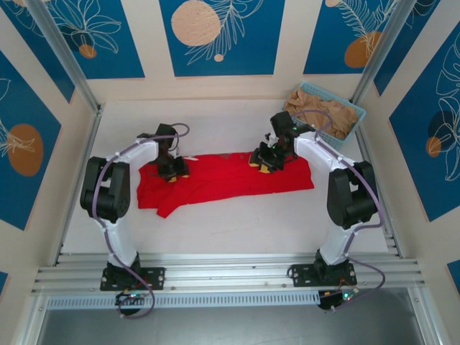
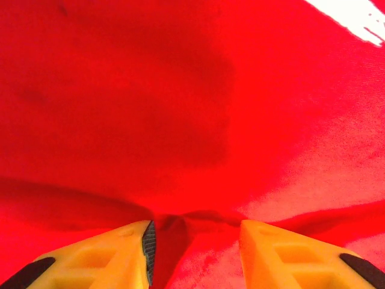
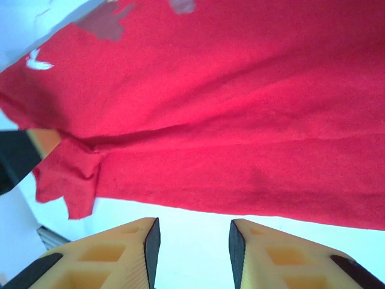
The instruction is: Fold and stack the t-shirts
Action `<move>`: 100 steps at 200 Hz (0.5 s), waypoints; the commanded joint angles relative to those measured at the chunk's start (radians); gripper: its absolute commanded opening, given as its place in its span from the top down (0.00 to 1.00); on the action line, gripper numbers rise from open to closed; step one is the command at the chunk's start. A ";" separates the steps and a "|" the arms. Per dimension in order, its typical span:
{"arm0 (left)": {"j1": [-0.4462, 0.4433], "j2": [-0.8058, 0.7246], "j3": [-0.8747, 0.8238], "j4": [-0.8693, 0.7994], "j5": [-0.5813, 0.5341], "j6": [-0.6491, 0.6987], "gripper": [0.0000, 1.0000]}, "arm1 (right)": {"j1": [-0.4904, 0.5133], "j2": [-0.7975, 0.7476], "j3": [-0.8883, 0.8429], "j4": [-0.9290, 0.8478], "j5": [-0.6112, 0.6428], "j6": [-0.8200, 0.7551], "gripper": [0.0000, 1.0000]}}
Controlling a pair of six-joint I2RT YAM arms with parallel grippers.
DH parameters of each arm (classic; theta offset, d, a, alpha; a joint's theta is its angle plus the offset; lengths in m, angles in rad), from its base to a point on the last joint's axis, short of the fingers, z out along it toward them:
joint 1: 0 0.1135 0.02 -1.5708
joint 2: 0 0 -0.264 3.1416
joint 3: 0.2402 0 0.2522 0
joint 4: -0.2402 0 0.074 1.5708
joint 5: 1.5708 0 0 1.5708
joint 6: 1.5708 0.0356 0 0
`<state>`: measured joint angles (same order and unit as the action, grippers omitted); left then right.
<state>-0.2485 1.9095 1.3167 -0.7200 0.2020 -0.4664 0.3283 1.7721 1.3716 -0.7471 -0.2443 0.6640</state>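
I am looking at the red t-shirt (image 1: pixel 230 181) lying flat in the middle of the table (image 1: pixel 237 233). Its long axis is running left to right between the two arms, and one flap is sticking out toward the near edge at its left end. I cannot tell which end is the collar.

The left gripper (image 2: pixel 194 233) is pressing down on the shirt's left part. Its jaws are standing apart and a small ridge of red cloth is bunching up between the yellow fingers (image 2: pixel 114 253), not clamped.

The right gripper (image 3: pixel 194 236) is hovering at the shirt's far right part. Its jaws are parted about as wide, nothing is sitting between them, and bare white table is showing under the tips, just off the cloth's edge.

Further out, the light blue basket (image 1: pixel 357 115) is sitting in the far right corner, well apart from the red shirt, with the tan t-shirts (image 1: pixel 323 111) piled loosely inside it.
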 commanded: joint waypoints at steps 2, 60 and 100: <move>-0.011 0.018 0.022 0.006 -0.066 0.081 0.58 | 0.006 -0.071 -0.012 0.025 -0.083 -0.010 0.62; -0.060 -0.030 -0.002 0.011 -0.025 0.064 0.86 | 0.009 -0.091 -0.034 0.041 -0.087 0.018 0.62; -0.083 -0.130 -0.092 -0.014 -0.010 -0.021 1.00 | -0.003 -0.086 -0.034 0.033 -0.074 0.023 0.63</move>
<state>-0.3172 1.8584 1.2724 -0.6975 0.1757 -0.4370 0.3298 1.6958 1.3457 -0.7033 -0.3035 0.6765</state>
